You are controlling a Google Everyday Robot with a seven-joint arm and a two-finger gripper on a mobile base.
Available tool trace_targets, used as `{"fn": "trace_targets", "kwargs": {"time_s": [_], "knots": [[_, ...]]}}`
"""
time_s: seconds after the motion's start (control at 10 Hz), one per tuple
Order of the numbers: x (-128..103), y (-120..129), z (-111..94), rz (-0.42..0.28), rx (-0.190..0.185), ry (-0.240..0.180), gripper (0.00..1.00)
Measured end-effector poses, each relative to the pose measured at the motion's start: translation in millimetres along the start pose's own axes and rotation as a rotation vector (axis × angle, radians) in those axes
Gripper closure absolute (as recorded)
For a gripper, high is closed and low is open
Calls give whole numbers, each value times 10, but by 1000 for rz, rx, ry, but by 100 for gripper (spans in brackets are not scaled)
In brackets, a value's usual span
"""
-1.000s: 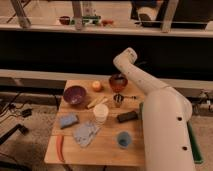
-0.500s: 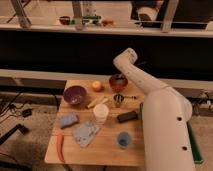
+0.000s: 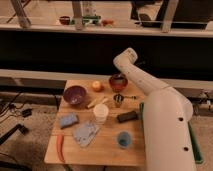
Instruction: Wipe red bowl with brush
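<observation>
Right now the robot's arm bends down over the red bowl [image 3: 118,81] at the far edge of the wooden table [image 3: 107,145].
Its gripper [image 3: 118,76] hangs right at the bowl's mouth, with something dark inside that may be the brush; I cannot tell whether the pincer is clenched or released. Left of the bowl sits an orange fruit [image 3: 96,86], and further left the purple bowl [image 3: 74,95]. Just in front of the red bowl stands a small metal cup [image 3: 118,100], then a white cup [image 3: 101,113] and a black block [image 3: 127,116]. Nearer the front lie a blue sponge [image 3: 68,120], a grey cloth [image 3: 85,133], a blue cup [image 3: 123,139] and a red chili [image 3: 61,145].
</observation>
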Motion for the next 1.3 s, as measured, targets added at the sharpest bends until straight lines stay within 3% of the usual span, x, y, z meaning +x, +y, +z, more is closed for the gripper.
{"fn": "trace_targets", "kwargs": {"time_s": [0.4, 1.1, 1.3], "knots": [[-2, -8, -21, -3, 9, -12, 93], [-9, -13, -21, -3, 10, -13, 24], [-9, -12, -21, -3, 10, -13, 20]]}}
